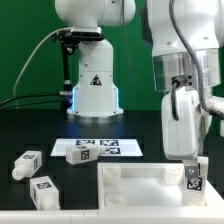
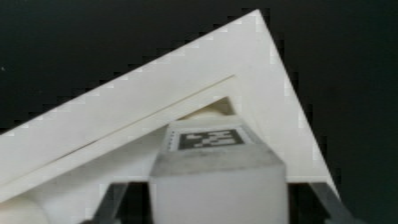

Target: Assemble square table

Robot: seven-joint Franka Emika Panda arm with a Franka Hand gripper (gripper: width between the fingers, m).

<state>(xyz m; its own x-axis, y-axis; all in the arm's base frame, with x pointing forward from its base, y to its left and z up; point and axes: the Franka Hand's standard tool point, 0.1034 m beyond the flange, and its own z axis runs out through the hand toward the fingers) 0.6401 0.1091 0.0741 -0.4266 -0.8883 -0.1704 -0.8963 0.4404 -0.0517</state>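
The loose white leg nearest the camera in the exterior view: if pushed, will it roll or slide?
The loose leg looks blocky with flat faces, so it would probably slide, not roll. It seems rigid plastic, likely stiff in a grip. Lying on its side, it should hardly tip.

A plain green backdrop [image 1: 25, 55] closes off the rear of the exterior view and stands behind the far edge of a black table [image 1: 30, 128]. The table's top is matte and dark, and it stops short of the near edge of the picture. The marker board [image 1: 97, 148] lies flat near the middle of the top. The light is soft and even, so white surfaces read bright against the black. In the wrist view the table appears only as plain black ground.
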